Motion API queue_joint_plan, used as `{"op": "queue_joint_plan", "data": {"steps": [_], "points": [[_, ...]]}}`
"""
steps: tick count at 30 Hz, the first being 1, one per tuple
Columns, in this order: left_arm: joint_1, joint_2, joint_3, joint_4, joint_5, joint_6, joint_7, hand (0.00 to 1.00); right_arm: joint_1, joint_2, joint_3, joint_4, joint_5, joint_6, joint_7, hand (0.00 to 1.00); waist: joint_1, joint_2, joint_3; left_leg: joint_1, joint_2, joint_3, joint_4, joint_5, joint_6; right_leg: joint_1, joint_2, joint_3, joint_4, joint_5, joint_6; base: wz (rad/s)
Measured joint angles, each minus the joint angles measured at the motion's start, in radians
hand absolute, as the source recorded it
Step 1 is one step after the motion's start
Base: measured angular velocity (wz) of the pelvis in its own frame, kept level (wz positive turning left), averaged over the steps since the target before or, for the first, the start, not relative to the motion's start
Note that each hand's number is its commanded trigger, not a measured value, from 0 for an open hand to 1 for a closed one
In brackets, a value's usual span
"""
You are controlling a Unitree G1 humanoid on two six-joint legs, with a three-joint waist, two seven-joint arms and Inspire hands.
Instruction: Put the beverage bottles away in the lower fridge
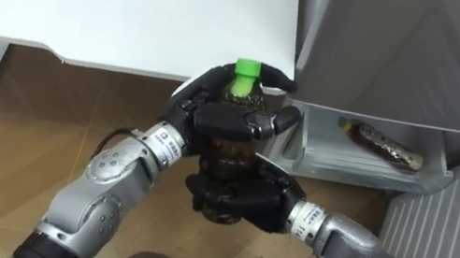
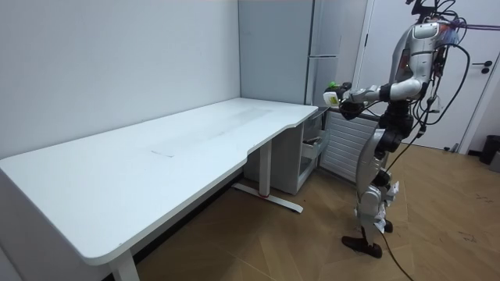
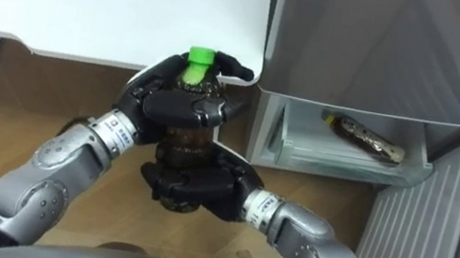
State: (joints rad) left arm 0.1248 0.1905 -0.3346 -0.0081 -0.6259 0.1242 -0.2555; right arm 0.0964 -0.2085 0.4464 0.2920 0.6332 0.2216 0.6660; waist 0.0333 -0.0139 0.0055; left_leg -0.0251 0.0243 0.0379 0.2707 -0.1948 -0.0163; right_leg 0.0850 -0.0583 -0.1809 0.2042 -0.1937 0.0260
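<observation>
The smooth white counter (image 1: 91, 0) fills the far left, and its rounded corner ends just left of the grey fridge (image 1: 413, 57), with bare wooden floor (image 1: 10, 138) open on its near side. By that corner the left robot hand (image 1: 214, 112) curls round the upper part of an upright dark brown bottle (image 1: 230, 155) with a green cap (image 1: 248, 68), while the right robot hand (image 1: 237, 197) wraps its base; no print on it is legible. To the right, the fridge's pale lower drawer (image 1: 364, 175) stands open, with a second bottle (image 1: 385, 147) lying on its side inside.
</observation>
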Motion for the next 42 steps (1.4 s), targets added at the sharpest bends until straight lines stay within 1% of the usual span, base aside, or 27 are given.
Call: {"op": "queue_joint_plan", "data": {"steps": [5, 7, 8, 9, 10, 13, 14, 16, 19, 20, 21, 22, 25, 29, 31, 34, 42], "points": [[0.004, 0.012, 0.002, 0.001, -0.051, 0.003, -0.012, 0.0, 0.003, -0.011, -0.008, -0.034, -0.017, 0.028, -0.001, 1.0, -0.006, -0.003, 0.0001, 0.0, 0.0, 0.001, 0.003, 0.0, 0.0, 0.001, 0.0, 0.0, 0.0, 0.0, 0.0, 0.0], [0.002, 0.012, 0.015, 0.01, -0.081, 0.021, -0.031, 0.0, 0.003, -0.018, -0.012, -0.042, -0.019, 0.046, 0.0, 1.0, -0.007, -0.009, -0.0015, -0.001, 0.0, 0.001, 0.003, 0.0, 0.0, 0.001, -0.001, 0.001, -0.002, -0.001, 0.0, 0.0], [0.002, 0.013, 0.018, 0.01, -0.084, 0.026, -0.035, 0.0, 0.003, -0.018, -0.013, -0.047, -0.019, 0.055, 0.0, 0.64, -0.007, -0.011, -0.0015, -0.001, -0.001, 0.002, 0.003, 0.0, 0.0, 0.002, -0.001, 0.0, -0.003, -0.001, 0.0, 0.0], [0.002, 0.012, 0.019, 0.011, -0.091, 0.032, -0.039, 0.0, 0.003, -0.018, -0.015, -0.057, -0.019, 0.068, 0.0, 0.0, -0.007, -0.015, -0.0018, -0.002, -0.002, 0.002, 0.004, 0.0, 0.0, 0.002, -0.002, 0.0, -0.005, -0.002, 0.0, 0.0], [0.002, 0.011, 0.019, 0.017, -0.101, 0.036, -0.043, 0.0, 0.005, -0.024, -0.018, -0.063, -0.02, 0.082, 0.001, 0.0, -0.007, -0.02, -0.003, 0.0, -0.003, 0.002, 0.003, 0.0, 0.001, 0.006, -0.002, 0.001, -0.011, -0.002, 0.0, 0.0], [0.003, 0.014, 0.019, 0.035, -0.153, 0.049, -0.045, 0.0, 0.01, -0.033, -0.026, -0.071, -0.031, 0.101, 0.004, 0.0, -0.006, -0.032, -0.0074, 0.004, -0.003, 0.002, 0.002, 0.0, 0.001, 0.014, -0.002, 0.002, -0.019, -0.002, 0.001, 0.0], [0.003, 0.014, 0.02, 0.039, -0.163, 0.049, -0.045, 0.0, 0.011, -0.034, -0.029, -0.072, -0.031, 0.102, 0.008, 0.0, -0.006, -0.033, -0.007, 0.004, -0.003, 0.002, 0.002, 0.0, 0.001, 0.014, -0.002, 0.003, -0.019, -0.002, 0.001, 0.0], [0.003, 0.015, 0.027, 0.067, -0.247, 0.05, -0.045, 0.0, 0.012, -0.037, -0.043, -0.079, -0.03, 0.107, 0.028, 0.0, -0.005, -0.034, -0.0063, 0.003, -0.003, 0.007, 0.001, 0.0, 0.001, 0.013, -0.002, 0.01, -0.019, -0.002, 0.001, -0.04], [0.002, 0.017, 0.029, 0.089, -0.358, 0.05, -0.048, 0.0, 0.014, -0.054, -0.045, -0.103, -0.028, 0.109, 0.033, 0.0, -0.005, -0.032, -0.0041, 0.002, -0.003, 0.009, 0.001, 0.0, 0.001, 0.012, -0.002, 0.011, -0.019, -0.002, 0.001, 0.0], [0.002, 0.018, 0.029, 0.09, -0.371, 0.05, -0.05, 0.0, 0.014, -0.055, -0.045, -0.109, -0.028, 0.109, 0.033, 0.22, -0.003, -0.03, -0.0029, 0.001, -0.002, 0.009, 0.001, 0.0, 0.001, 0.012, -0.002, 0.011, -0.019, -0.003, 0.001, 0.0], [0.002, 0.019, 0.028, 0.09, -0.391, 0.05, -0.053, 0.0, 0.014, -0.059, -0.045, -0.117, -0.027, 0.109, 0.034, 0.89, -0.003, -0.027, -0.0007, 0.001, -0.002, 0.009, 0.0, 0.0, 0.001, 0.011, -0.002, 0.012, -0.019, -0.003, 0.001, 0.0], [0.002, 0.02, 0.028, 0.09, -0.4, 0.05, -0.054, 0.0, 0.014, -0.06, -0.045, -0.118, -0.026, 0.109, 0.034, 1.0, -0.002, -0.024, 0.0013, 0.002, -0.002, 0.009, -0.002, 0.0, 0.001, 0.009, -0.002, 0.013, -0.019, -0.003, 0.001, 0.0], [0.002, 0.022, 0.026, 0.096, -0.423, 0.05, -0.054, 0.0, 0.015, -0.061, -0.044, -0.118, -0.022, 0.109, 0.035, 1.0, -0.002, -0.02, 0.0045, -0.002, -0.002, 0.013, -0.003, 0.0, 0.001, 0.002, -0.002, 0.013, -0.019, -0.004, 0.001, -0.03], [0.002, 0.031, 0.024, 0.101, -0.448, 0.049, -0.055, 0.0, 0.015, -0.067, -0.039, -0.121, -0.003, 0.121, 0.035, 1.0, -0.004, -0.022, 0.0046, -0.001, -0.002, 0.015, -0.006, 0.0, 0.001, 0.0, -0.003, 0.013, -0.019, -0.004, 0.002, -0.01], [0.002, 0.04, 0.024, 0.103, -0.475, 0.048, -0.055, 0.0, 0.015, -0.067, -0.037, -0.127, -0.003, 0.122, 0.036, 1.0, -0.005, -0.023, 0.0041, 0.0, -0.002, 0.016, -0.006, 0.0, 0.001, 0.0, -0.004, 0.013, -0.018, -0.004, 0.002, 0.0], [0.002, 0.04, 0.018, 0.103, -0.481, 0.047, -0.055, 0.0, 0.015, -0.068, -0.038, -0.127, -0.004, 0.13, 0.033, 1.0, -0.004, -0.026, 0.0024, 0.001, -0.003, 0.017, -0.005, 0.0, 0.001, 0.0, -0.004, 0.013, -0.017, -0.004, 0.002, 0.0], [0.003, 0.041, 0.018, 0.104, -0.503, 0.045, -0.056, 0.0, 0.015, -0.066, -0.041, -0.128, 0.003, 0.131, 0.034, 1.0, -0.002, -0.034, -0.0022, 0.002, -0.002, 0.016, -0.002, 0.0, 0.001, 0.003, -0.004, 0.012, -0.012, -0.004, 0.002, 0.0]]}}
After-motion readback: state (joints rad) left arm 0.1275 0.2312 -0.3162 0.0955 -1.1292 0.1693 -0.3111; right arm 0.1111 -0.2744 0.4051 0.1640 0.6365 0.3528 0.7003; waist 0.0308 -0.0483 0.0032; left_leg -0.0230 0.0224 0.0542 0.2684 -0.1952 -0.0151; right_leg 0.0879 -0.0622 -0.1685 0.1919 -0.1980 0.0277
